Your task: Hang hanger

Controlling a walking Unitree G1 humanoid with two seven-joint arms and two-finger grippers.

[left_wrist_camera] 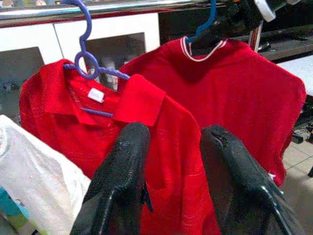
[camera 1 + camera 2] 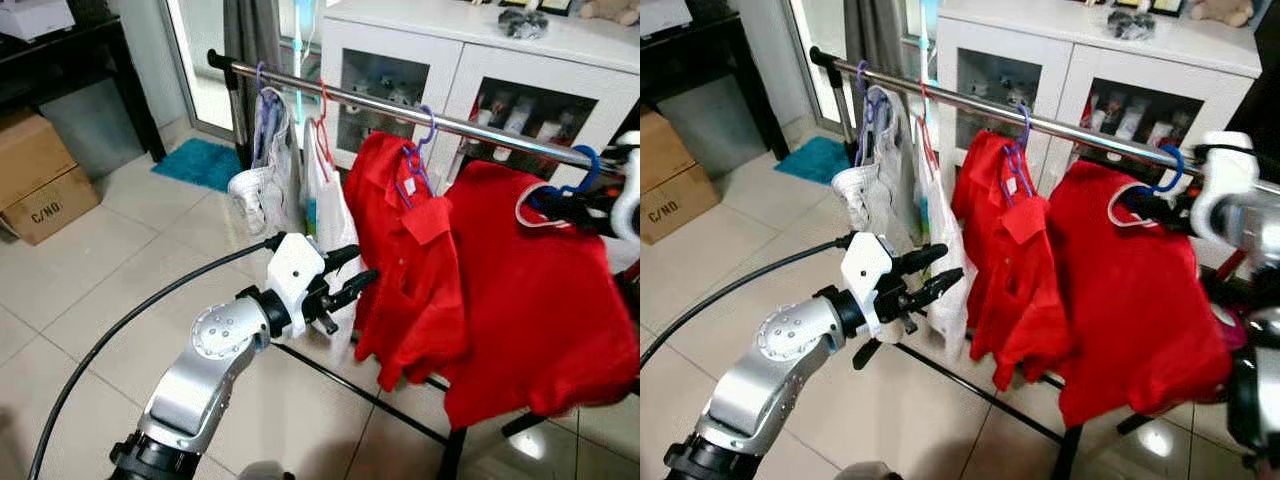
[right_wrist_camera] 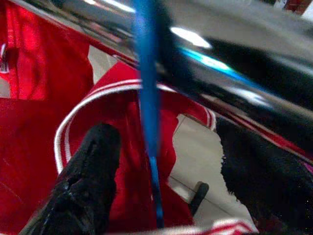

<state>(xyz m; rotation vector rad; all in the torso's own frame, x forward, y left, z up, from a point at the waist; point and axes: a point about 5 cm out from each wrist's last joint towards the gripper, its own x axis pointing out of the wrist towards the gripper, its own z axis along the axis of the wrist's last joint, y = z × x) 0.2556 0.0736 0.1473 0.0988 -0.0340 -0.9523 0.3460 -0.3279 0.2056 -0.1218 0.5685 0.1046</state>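
Observation:
A chrome rail (image 2: pixel 480 128) crosses the scene. A blue hanger (image 2: pixel 585 165) has its hook over the rail at the right and carries a red shirt (image 2: pixel 540 310) with a white-trimmed collar. My right gripper (image 2: pixel 1145 208) is at that collar, open, with the hanger's thin neck (image 3: pixel 146 73) between its fingers (image 3: pixel 93 161) and touching neither. My left gripper (image 2: pixel 362 264) is open in mid-air, lower and to the left, in front of a white garment (image 2: pixel 330 210), with nothing between its fingers. A second red shirt (image 2: pixel 400 250) hangs on a purple hanger (image 2: pixel 415 165) at the rail's middle.
Pale garments hang at the rail's left end. A white cabinet (image 2: pixel 400 50) stands behind the rail. The rack's black base bar (image 2: pixel 360 390) runs along the tiled floor. A cardboard box (image 2: pixel 40 180) and a teal mat (image 2: pixel 200 160) lie to the left.

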